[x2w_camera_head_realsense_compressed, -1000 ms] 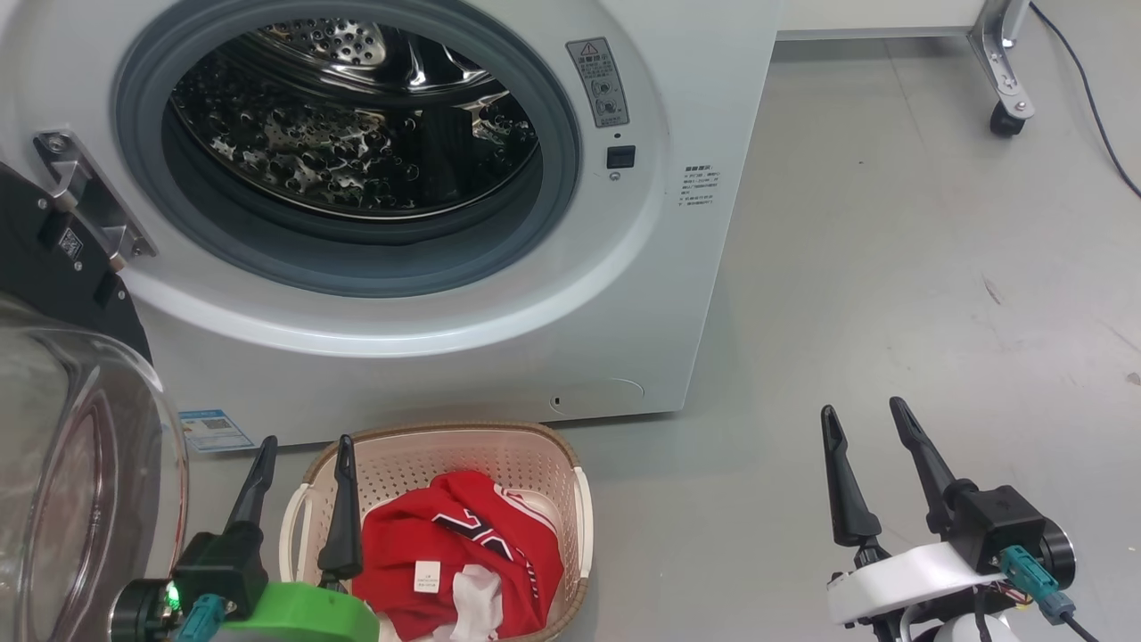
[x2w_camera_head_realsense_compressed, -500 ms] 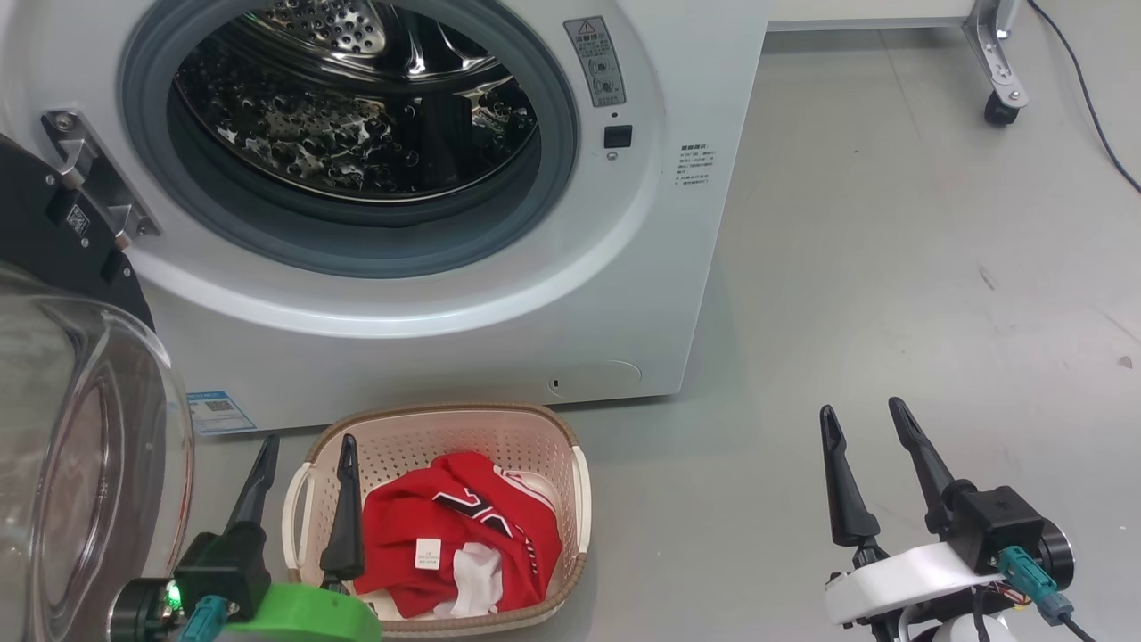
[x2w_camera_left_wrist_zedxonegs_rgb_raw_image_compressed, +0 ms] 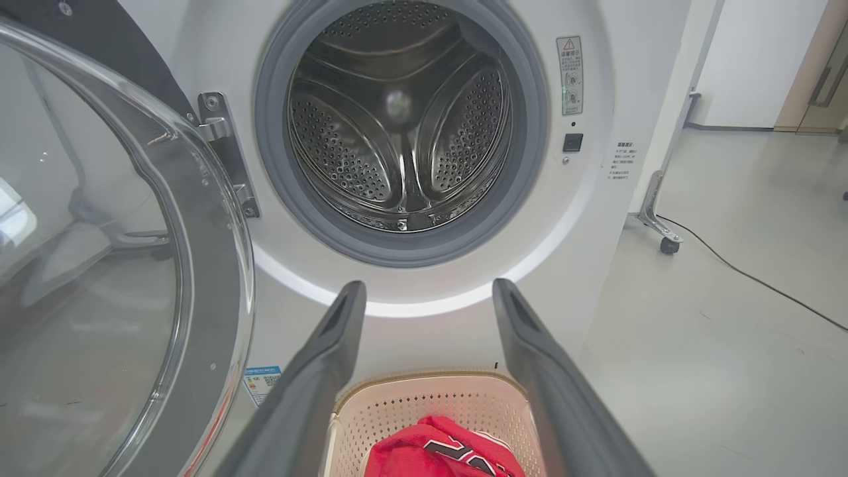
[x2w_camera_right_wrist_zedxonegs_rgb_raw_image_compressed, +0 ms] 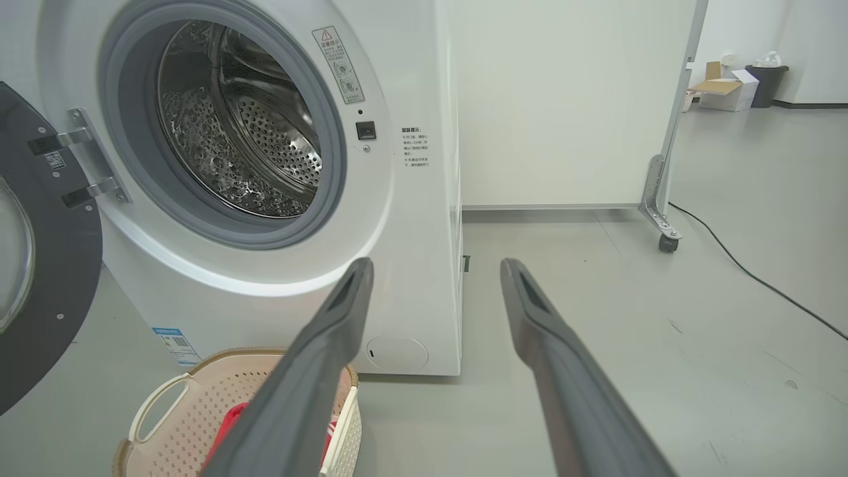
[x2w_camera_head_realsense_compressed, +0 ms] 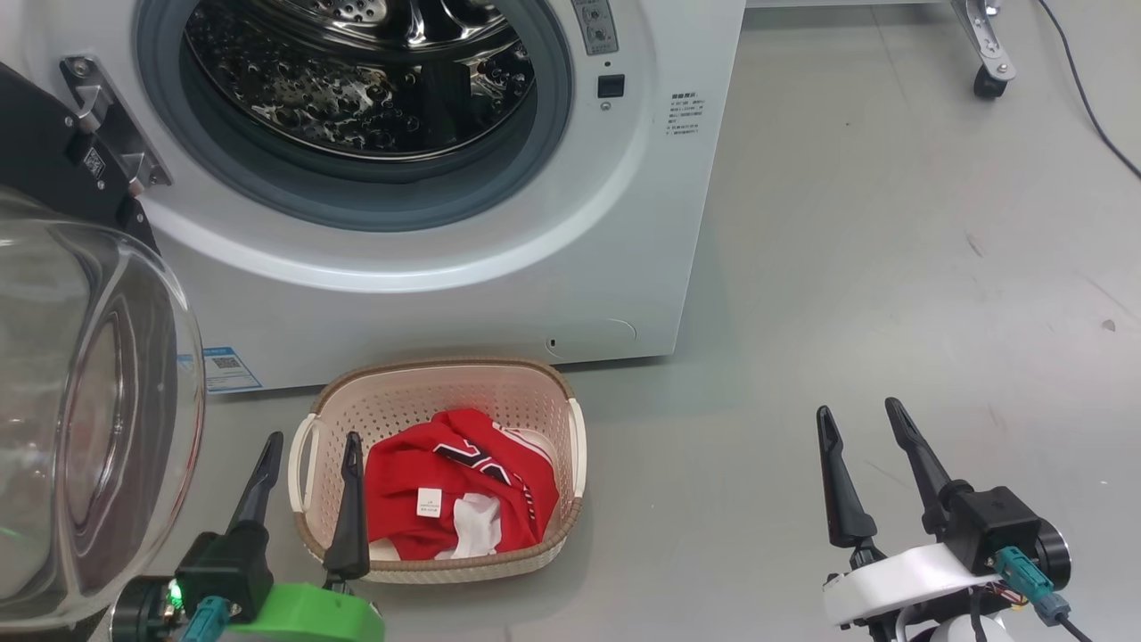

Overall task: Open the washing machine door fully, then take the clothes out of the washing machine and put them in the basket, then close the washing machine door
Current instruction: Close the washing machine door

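Observation:
The white washing machine (x2w_camera_head_realsense_compressed: 642,223) stands with its door (x2w_camera_head_realsense_compressed: 89,401) swung wide open at the left, the glass bowl bulging toward me. Its steel drum (x2w_camera_left_wrist_zedxonegs_rgb_raw_image_compressed: 404,126) looks empty. Red and white clothes (x2w_camera_head_realsense_compressed: 455,486) lie in the cream basket (x2w_camera_head_realsense_compressed: 446,379) on the floor in front of the machine. My left gripper (x2w_camera_head_realsense_compressed: 312,439) is open, its fingertips over the basket's left handle, nothing between them. To the right, over bare floor, my right gripper (x2w_camera_head_realsense_compressed: 856,408) also stands open and empty.
A white partition (x2w_camera_right_wrist_zedxonegs_rgb_raw_image_compressed: 563,99) on a caster foot (x2w_camera_right_wrist_zedxonegs_rgb_raw_image_compressed: 666,242) stands right of the machine. A black cable (x2w_camera_right_wrist_zedxonegs_rgb_raw_image_compressed: 762,281) runs across the grey floor. A cardboard box and a dark bin (x2w_camera_right_wrist_zedxonegs_rgb_raw_image_compressed: 765,86) sit far off at the right.
The whole head view has shifted: machine and basket sit higher in the picture, so the camera has moved. Both grippers stay open in the same places; the clothes lie unchanged in the basket.

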You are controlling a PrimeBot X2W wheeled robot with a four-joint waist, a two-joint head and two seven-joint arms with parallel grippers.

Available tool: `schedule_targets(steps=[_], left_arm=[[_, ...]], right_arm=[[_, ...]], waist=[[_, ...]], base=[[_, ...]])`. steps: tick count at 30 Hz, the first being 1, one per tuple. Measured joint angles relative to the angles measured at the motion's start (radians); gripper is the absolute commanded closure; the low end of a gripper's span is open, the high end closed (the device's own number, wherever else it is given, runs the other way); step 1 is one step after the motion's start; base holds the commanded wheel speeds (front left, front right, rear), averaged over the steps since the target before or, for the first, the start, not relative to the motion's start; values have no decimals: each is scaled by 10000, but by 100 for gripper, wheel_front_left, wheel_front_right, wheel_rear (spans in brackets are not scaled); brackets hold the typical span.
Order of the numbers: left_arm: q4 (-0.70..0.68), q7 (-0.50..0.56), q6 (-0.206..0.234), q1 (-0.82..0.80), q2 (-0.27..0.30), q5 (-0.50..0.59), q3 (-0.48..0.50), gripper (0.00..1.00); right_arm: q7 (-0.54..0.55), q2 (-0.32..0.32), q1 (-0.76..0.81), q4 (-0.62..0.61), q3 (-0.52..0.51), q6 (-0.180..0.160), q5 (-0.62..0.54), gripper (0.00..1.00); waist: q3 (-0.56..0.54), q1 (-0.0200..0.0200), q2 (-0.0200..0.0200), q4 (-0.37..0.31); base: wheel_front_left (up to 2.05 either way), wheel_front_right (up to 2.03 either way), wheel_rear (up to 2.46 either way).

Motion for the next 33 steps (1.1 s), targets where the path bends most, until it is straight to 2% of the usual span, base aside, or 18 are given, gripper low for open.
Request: schedule_targets(steps=[14,33], left_arm=[[-192,0,0,32,-2,0,-2,0],[-272,100,2,161,-2,4,-46,0]], right_arm=[[0,0,0,0,25,-77,0,0],[0,4,2,4,-35,-90,-13,0]], waist=[[-44,0,0,-47],[-135,0,0,14]], base=[[-53,53,0],[-4,4,0]])
